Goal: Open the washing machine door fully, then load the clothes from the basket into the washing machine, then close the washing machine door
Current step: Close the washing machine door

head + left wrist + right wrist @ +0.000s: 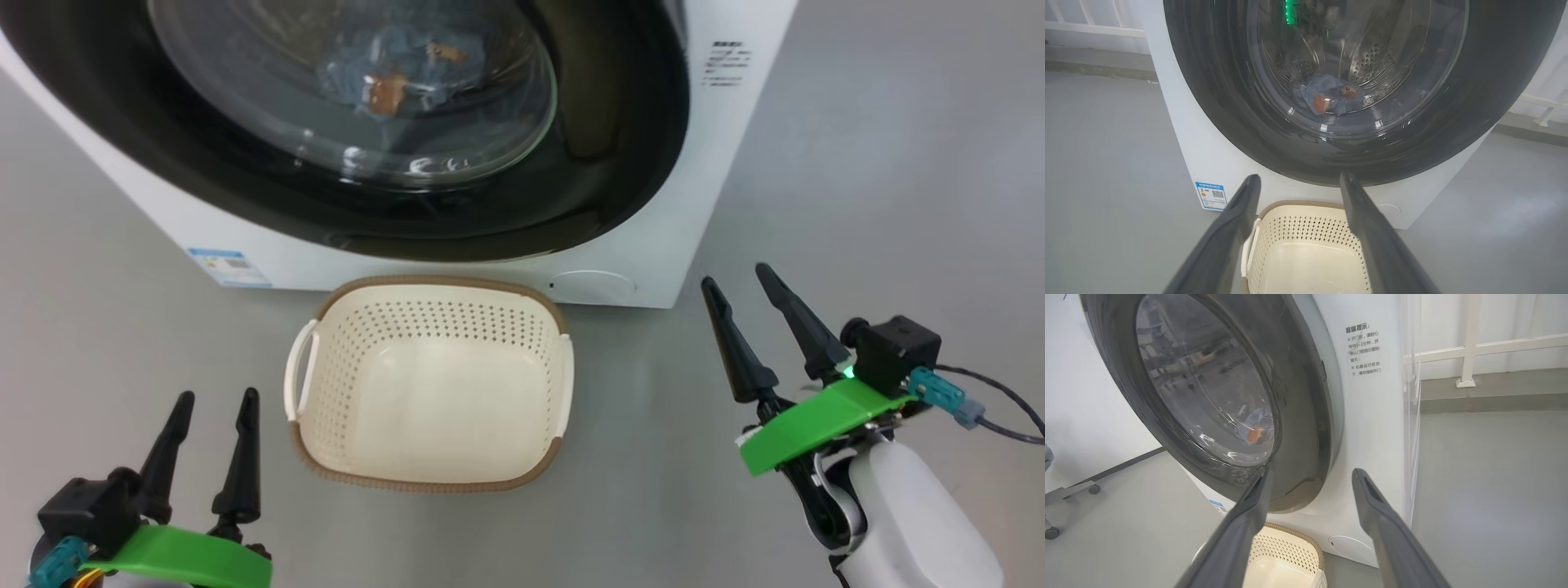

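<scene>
clothes lie inside the washing machine behind its seemingly shut door, basket empty before it; left pincer and right pincer gape empty, so confirm that door sits flush all round.

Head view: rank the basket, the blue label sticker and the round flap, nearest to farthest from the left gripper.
1. The basket, just right of the left gripper.
2. The blue label sticker, ahead, low left on the washing machine.
3. The round flap, far right, beyond the basket.
</scene>
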### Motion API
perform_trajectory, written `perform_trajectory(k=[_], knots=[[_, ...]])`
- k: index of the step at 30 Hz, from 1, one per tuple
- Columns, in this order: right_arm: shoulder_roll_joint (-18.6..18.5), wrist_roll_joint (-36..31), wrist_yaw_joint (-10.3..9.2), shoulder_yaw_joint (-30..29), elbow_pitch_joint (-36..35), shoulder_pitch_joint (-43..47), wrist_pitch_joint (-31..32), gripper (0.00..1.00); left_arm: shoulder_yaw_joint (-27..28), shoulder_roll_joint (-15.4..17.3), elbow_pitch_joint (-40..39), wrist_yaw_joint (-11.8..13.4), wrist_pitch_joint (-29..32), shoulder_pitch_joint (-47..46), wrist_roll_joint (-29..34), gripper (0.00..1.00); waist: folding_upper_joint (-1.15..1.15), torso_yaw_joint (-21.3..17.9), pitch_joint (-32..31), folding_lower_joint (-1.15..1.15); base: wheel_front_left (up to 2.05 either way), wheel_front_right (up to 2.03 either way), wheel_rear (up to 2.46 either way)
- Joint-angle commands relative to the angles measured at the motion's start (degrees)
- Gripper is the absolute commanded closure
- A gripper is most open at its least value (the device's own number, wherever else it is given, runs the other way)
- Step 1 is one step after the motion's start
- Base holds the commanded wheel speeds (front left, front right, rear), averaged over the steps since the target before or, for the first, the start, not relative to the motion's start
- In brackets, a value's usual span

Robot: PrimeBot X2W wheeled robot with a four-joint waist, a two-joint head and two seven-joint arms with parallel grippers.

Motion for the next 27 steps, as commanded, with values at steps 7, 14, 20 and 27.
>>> perform_trajectory(k=[7,14,20,27], knots=[[0.2,-0.2,-0.09,-0.4,-1.9,3.9,-0.3,0.0,2.5,3.0,-0.7,-0.1,-0.4,0.3,-0.1,0.0,0.0,-3.3,-2.3,0.0,0.0,0.0,0.0],[-0.1,-0.3,-0.09,-1.9,-2.2,6.2,-0.3,0.0,2.9,3.5,-0.6,-0.1,-0.4,0.9,-0.2,0.0,0.0,-5.6,-3.6,0.0,0.0,0.0,0.0],[-0.3,-0.4,-0.09,-3.1,-2.7,8.0,-0.3,0.0,3.6,3.7,-0.4,-0.1,-0.4,1.9,-0.3,0.0,0.0,-7.3,-4.8,0.0,0.0,0.0,0.0],[-0.8,-0.5,-0.09,-4.9,-3.3,10.1,-0.3,0.0,4.6,3.6,-0.6,-0.1,-0.4,3.0,-0.4,0.0,0.0,-8.4,-5.6,0.0,0.0,0.0,0.0]])
